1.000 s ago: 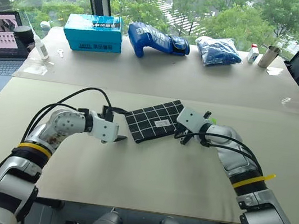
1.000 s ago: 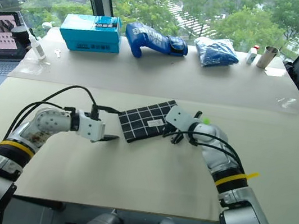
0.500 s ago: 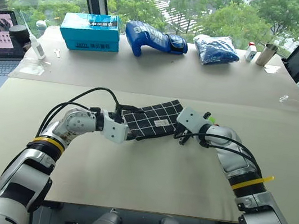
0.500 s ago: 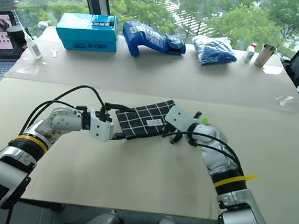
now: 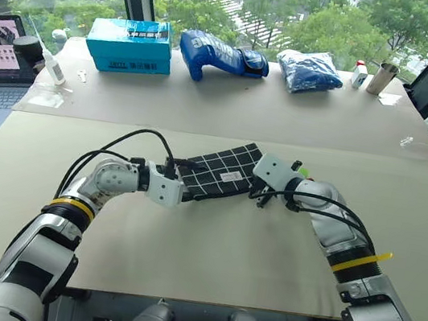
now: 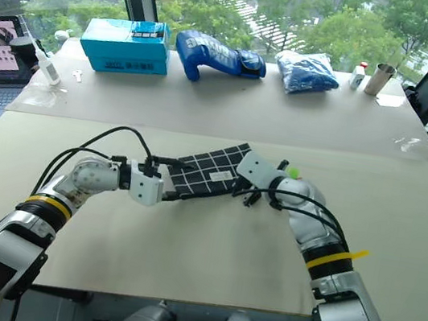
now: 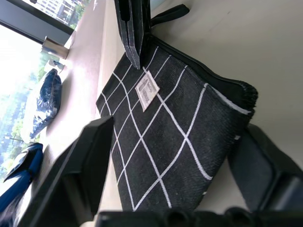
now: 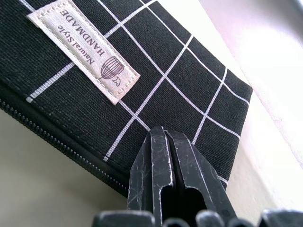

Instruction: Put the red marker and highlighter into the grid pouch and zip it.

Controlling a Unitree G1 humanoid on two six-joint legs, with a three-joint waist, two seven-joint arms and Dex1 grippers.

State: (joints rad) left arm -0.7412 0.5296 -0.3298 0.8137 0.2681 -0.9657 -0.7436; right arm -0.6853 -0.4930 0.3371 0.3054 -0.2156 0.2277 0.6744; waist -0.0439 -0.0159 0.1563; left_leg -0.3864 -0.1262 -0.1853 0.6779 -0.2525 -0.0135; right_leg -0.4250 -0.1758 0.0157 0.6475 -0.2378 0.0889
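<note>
- The grid pouch (image 5: 216, 174) is a flat black fabric pencil case with thin white grid lines, held tilted by the right gripper above the pale bench (image 5: 208, 249) near its middle, set at a diagonal.
- A small white sewn-on label (image 8: 83, 49) reads "Natural Style HANDMADE" with a little basket-like logo under it.
- The black zipper (image 8: 57, 144) runs along the long edge just beside the label and looks closed along the stretch that's visible.
- A short black loop (image 7: 168, 14) sticks out from one end of the pouch.
- A small bright green bit (image 6: 294, 172), probably the highlighter, peeks out just past the pouch's far-right end; too little shows to be sure.
</note>
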